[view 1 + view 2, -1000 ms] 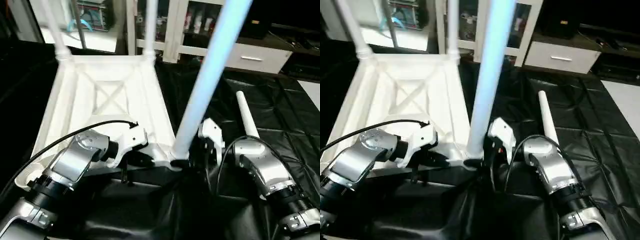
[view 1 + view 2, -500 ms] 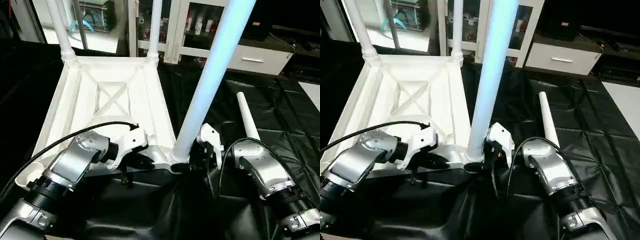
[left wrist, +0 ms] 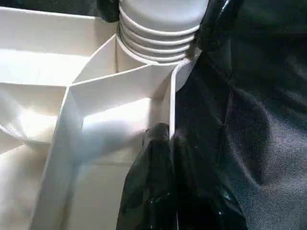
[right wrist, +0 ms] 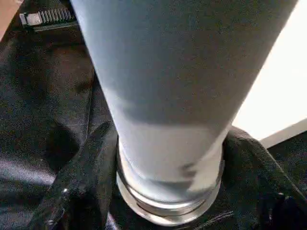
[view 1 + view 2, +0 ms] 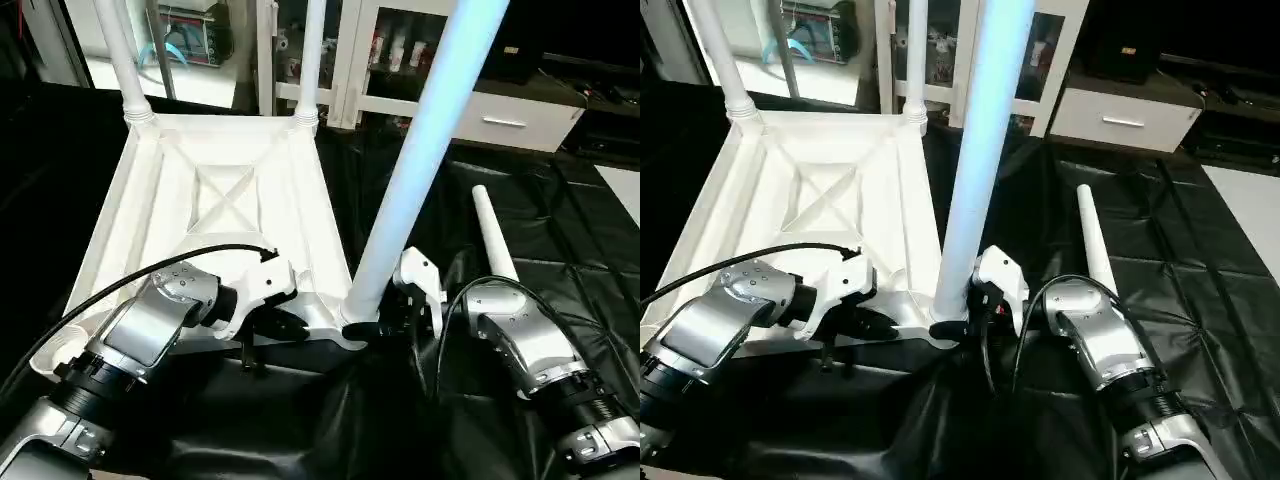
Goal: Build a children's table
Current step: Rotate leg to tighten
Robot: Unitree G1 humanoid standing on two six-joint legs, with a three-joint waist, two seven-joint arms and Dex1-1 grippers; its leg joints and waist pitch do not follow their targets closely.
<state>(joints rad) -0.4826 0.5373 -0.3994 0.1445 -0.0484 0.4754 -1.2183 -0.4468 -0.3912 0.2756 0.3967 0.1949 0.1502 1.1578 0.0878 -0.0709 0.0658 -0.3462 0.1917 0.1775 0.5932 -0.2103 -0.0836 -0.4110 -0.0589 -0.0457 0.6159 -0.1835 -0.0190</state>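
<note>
The tabletop [image 5: 230, 215] lies upside down on the black-draped bench [image 5: 560, 210], ribbed underside up, filling the left and centre of the frame. Two legs already stand in the far corner sockets at upper left [image 5: 118, 55] and upper centre [image 5: 311, 60], and a third leg [image 5: 420, 160] rises steeply from the near right socket at centre frame, so the build looks about three quarters done. The right gripper [image 5: 385, 322] has its fingers [image 4: 86, 177] clasped around the base of that third leg, seemingly seating or twisting it home. The left gripper [image 5: 285, 325] pinches the tabletop's near rim, fingers [image 3: 158, 191] clamped on the thin wall just beside that socket, steadying it. The fourth leg [image 5: 492, 232] lies loose on the cloth at right of centre, and the near left socket [image 5: 60, 350] is open at lower left. The near rim sits well back from the bench's front edge, leaving a broad strip of cloth there; open cloth to the right gives space for fetching the last leg.
</note>
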